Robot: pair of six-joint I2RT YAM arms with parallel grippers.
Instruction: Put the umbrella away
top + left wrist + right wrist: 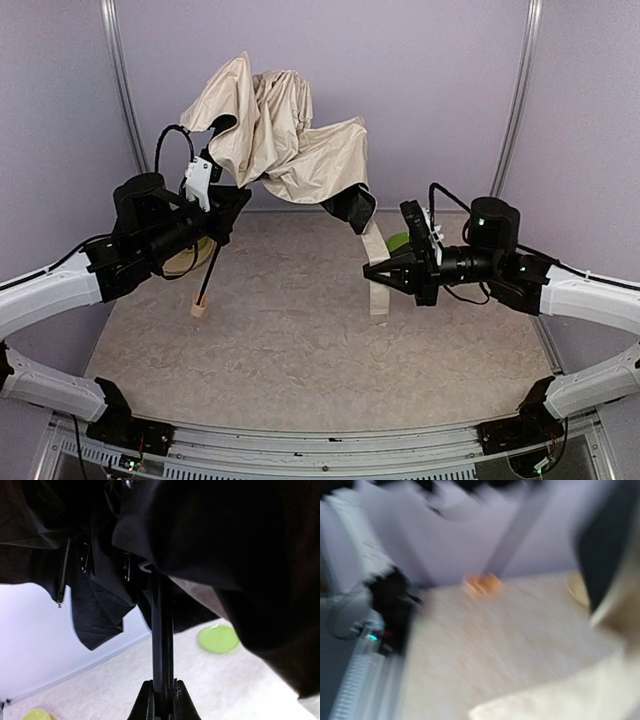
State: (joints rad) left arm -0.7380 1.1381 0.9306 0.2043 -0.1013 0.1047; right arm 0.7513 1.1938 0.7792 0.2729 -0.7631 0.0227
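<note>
The umbrella (285, 140) stands tilted, its cream canopy crumpled and half collapsed, with black underside showing (215, 535). Its thin black shaft (210, 272) runs down to the wooden knob handle (200, 306), which hangs above the table. My left gripper (226, 206) is shut on the shaft (162, 630) just under the canopy, as the left wrist view (162, 686) shows. My right gripper (372, 270) is shut at a cream strap (377, 285) that hangs from the canopy. The right wrist view is motion-blurred and shows the knob (481, 583) and cream fabric (555, 700), but no fingers.
A green disc (399, 241) lies on the table behind the right gripper and also shows in the left wrist view (218, 638). A yellow-green dish (188, 258) sits behind the left arm. Purple walls enclose the back and sides of the table (300, 350).
</note>
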